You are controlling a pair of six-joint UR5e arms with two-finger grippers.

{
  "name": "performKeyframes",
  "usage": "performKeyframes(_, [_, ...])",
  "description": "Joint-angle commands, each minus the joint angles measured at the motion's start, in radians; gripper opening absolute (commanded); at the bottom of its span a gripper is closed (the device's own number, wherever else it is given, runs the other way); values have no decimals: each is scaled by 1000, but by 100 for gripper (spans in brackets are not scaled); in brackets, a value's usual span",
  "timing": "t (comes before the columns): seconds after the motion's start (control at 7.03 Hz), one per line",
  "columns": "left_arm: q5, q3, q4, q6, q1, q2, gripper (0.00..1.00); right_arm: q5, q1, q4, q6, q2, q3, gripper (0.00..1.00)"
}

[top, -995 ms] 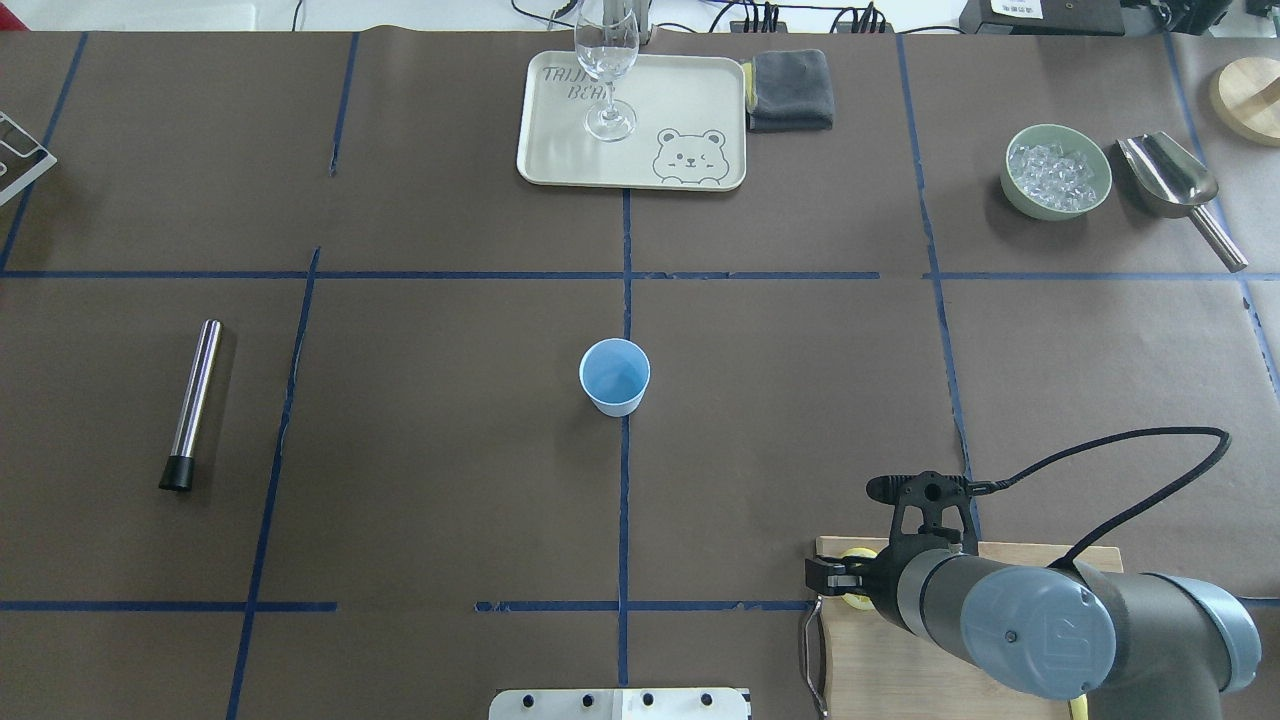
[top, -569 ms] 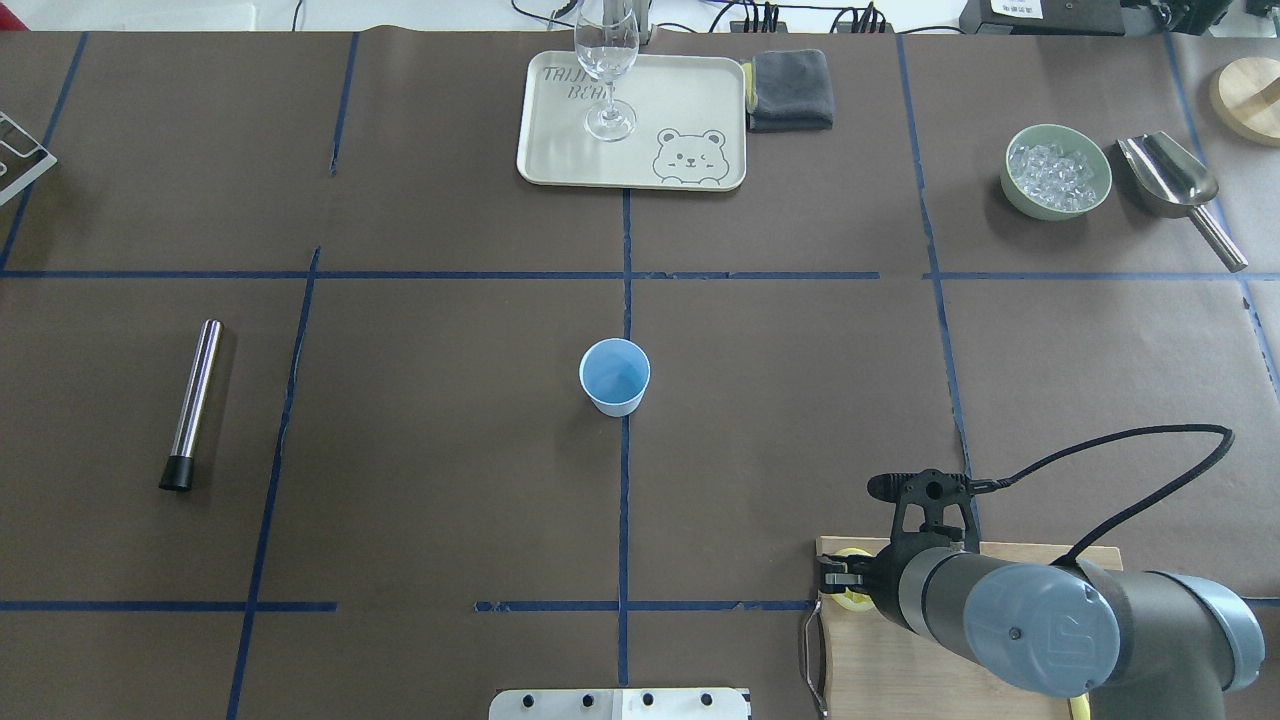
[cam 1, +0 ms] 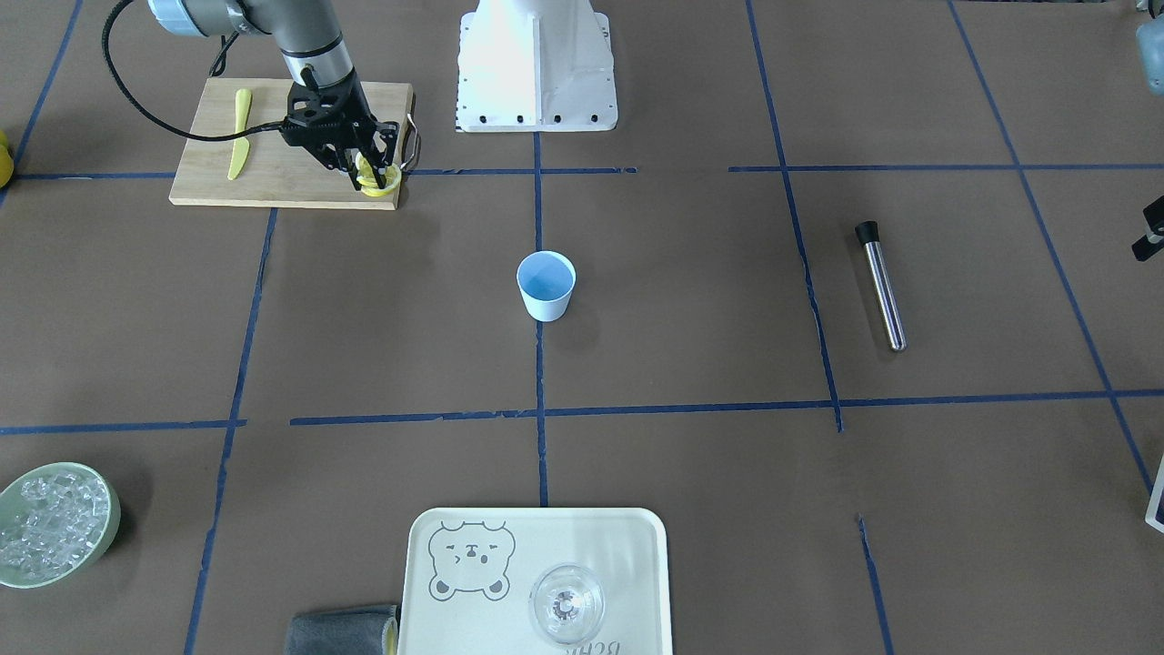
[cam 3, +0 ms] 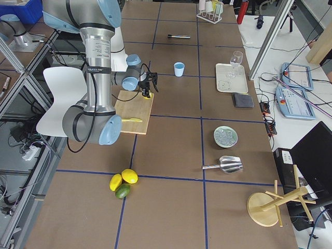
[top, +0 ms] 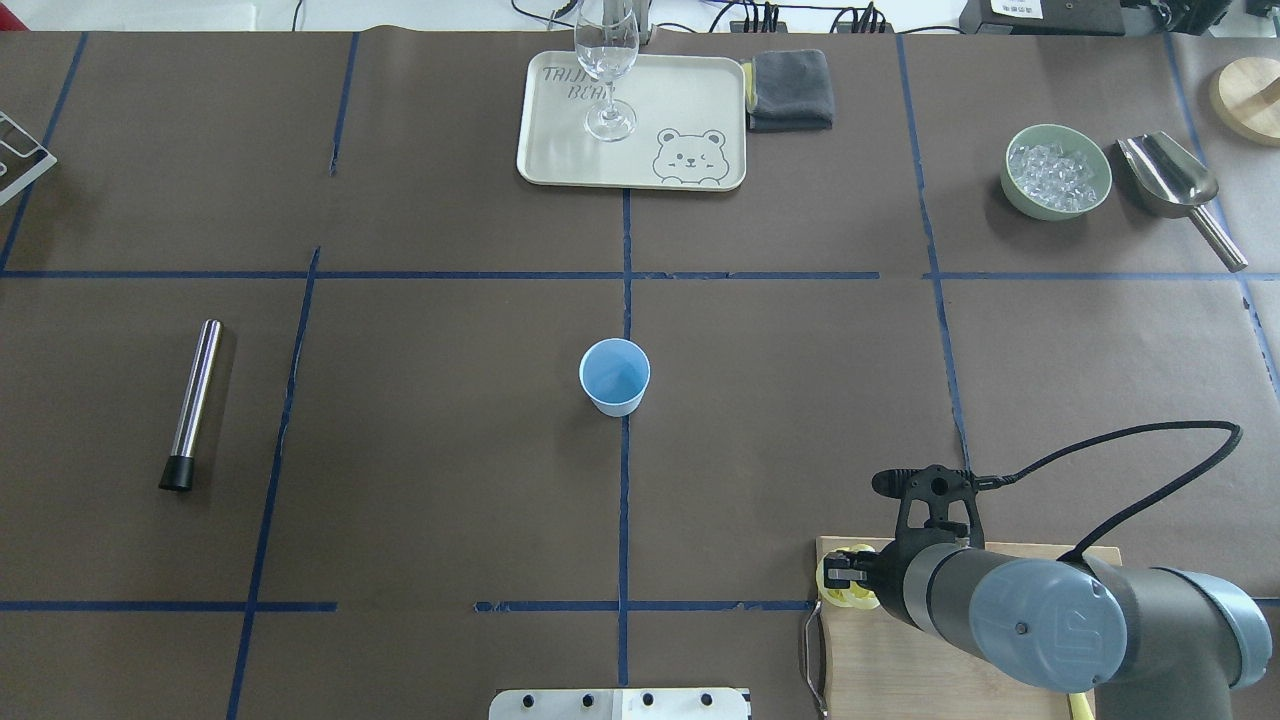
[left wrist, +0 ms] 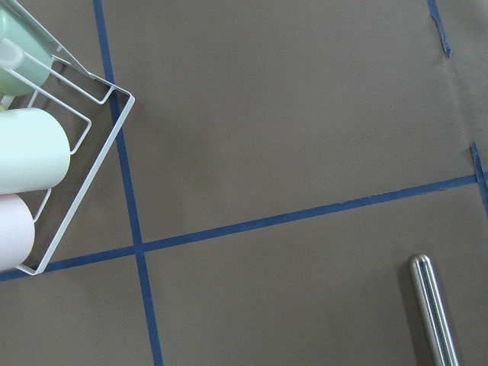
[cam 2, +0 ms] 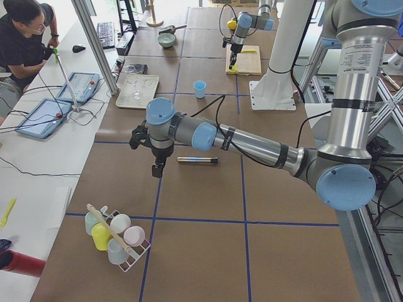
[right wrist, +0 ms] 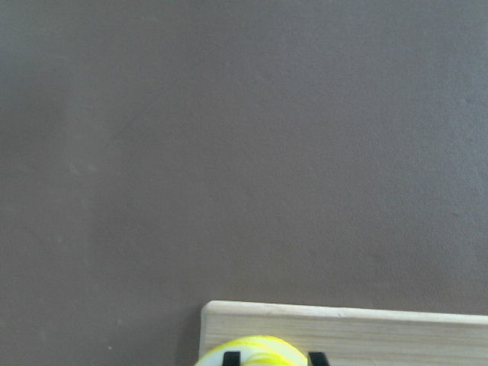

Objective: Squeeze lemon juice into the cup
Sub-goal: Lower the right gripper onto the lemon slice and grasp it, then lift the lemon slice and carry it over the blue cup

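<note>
Yellow on pale wood: the small round yellow lemon slice sits at the far corner of the rectangular wooden cutting board, the corner toward the table's middle. My right pincer is low over that corner. Its black fingers are set at a narrow gap with the slice between them, gripping it as far as the wrist view shows.

A yellow plastic knife lies on the same board, apart from the slice.

The small pale blue tapered cup stands upright at mid-table on a blue tape line, well apart from the slice.

My left pincer hangs above brown paper near a steel tube with a black cap and a white wire rack of pastel cups. I see it from the side only and cannot tell whether it is wide or narrow.
</note>
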Motion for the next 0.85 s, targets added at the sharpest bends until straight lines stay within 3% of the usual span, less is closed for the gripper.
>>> performKeyframes(0.0, [0, -6, 1, 0, 0, 0, 100, 35, 36, 0, 0, -7, 8, 32])
performKeyframes(0.71, [0, -9, 1, -2, 0, -2, 100, 144, 145, -41, -2, -16, 89, 34])
